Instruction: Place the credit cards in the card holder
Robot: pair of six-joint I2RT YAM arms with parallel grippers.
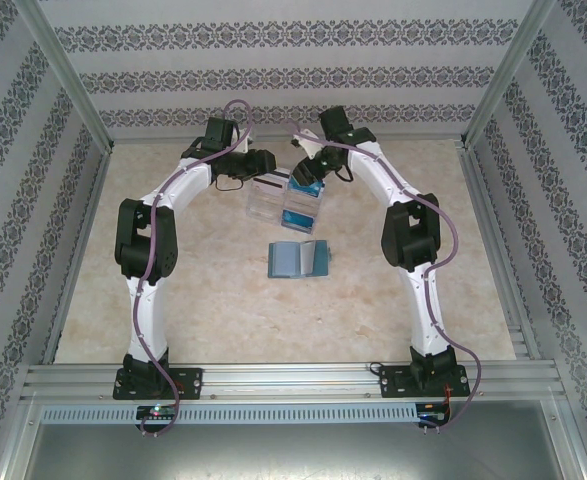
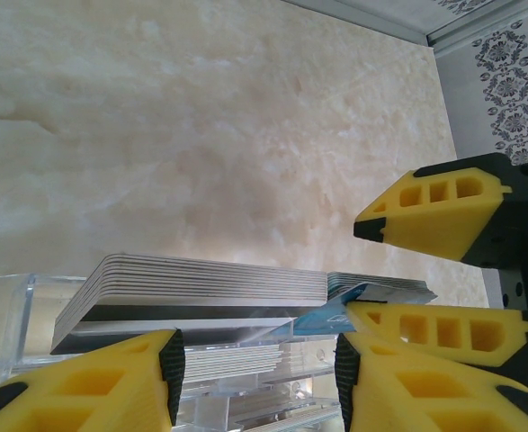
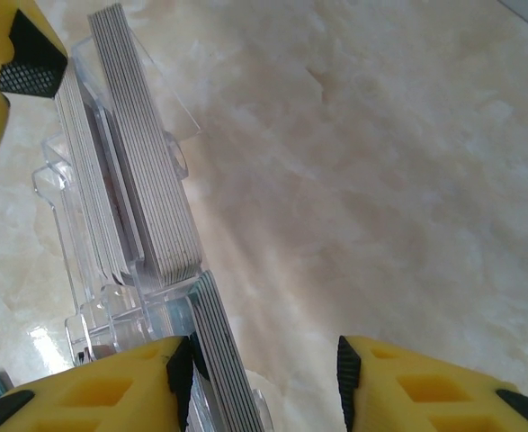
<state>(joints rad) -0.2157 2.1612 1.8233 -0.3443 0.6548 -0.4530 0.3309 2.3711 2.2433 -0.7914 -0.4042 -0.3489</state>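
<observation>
Left end effector (image 2: 256, 382) and right end effector (image 3: 264, 373) stand half-open at the credit cards (image 2: 192, 288) stacked in the clear tray (image 1: 263, 205). Card holder (image 1: 298, 258) lies open on tabletop (image 1: 223, 310) nearby. Recommended: pinch a single card edge.

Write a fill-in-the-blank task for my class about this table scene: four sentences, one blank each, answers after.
1. The card holder lies ___ on the table.
2. The credit cards sit in a ___ plastic tray.
3. The card holder lies ___ to the arm bases than the tray does.
4. The fingers of the left gripper are coloured ___.
Missing words: open; clear; nearer; yellow.
</observation>
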